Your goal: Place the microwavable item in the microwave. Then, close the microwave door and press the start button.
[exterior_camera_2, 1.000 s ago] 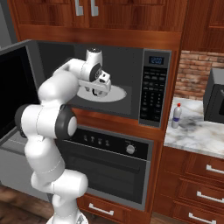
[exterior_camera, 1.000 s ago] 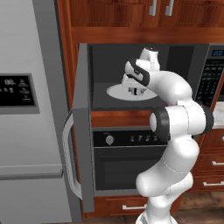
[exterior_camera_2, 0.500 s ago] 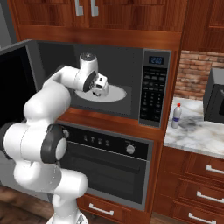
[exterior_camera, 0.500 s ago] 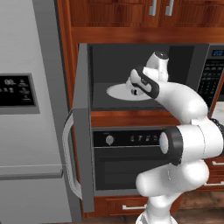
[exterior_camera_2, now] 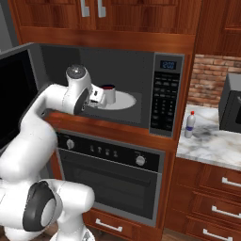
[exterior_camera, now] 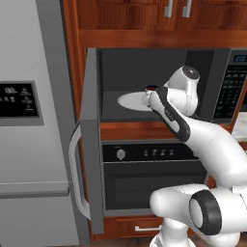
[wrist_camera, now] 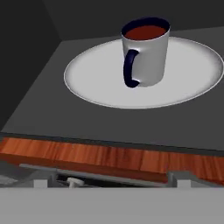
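Observation:
The microwavable item [wrist_camera: 146, 52], a white cup with a dark red top and a dark handle, stands upright on the white turntable [wrist_camera: 96, 83] inside the microwave [exterior_camera_2: 164, 94]. From the right base the cup [exterior_camera_2: 108, 94] stands just beyond my gripper [exterior_camera_2: 95, 100], which is open and holds nothing. From the left base my gripper [exterior_camera: 145, 99] hovers over the turntable's [exterior_camera: 128, 101] near edge, with the cup's red top [exterior_camera: 151, 89] just behind it. The microwave door [exterior_camera: 91, 135] is swung wide open to the left, its bar handle [exterior_camera: 75, 178] facing out.
An oven with knobs [exterior_camera: 149, 178] sits under the microwave and a grey fridge [exterior_camera: 29, 120] stands on the left. On the right, a marble counter [exterior_camera_2: 212, 146] carries a slim bottle [exterior_camera_2: 189, 125] and a dark toaster-oven box [exterior_camera_2: 231, 108].
My jaws have opened and let go of the cup. The hand has drawn back toward the microwave's front edge, and the cup stays on the turntable.

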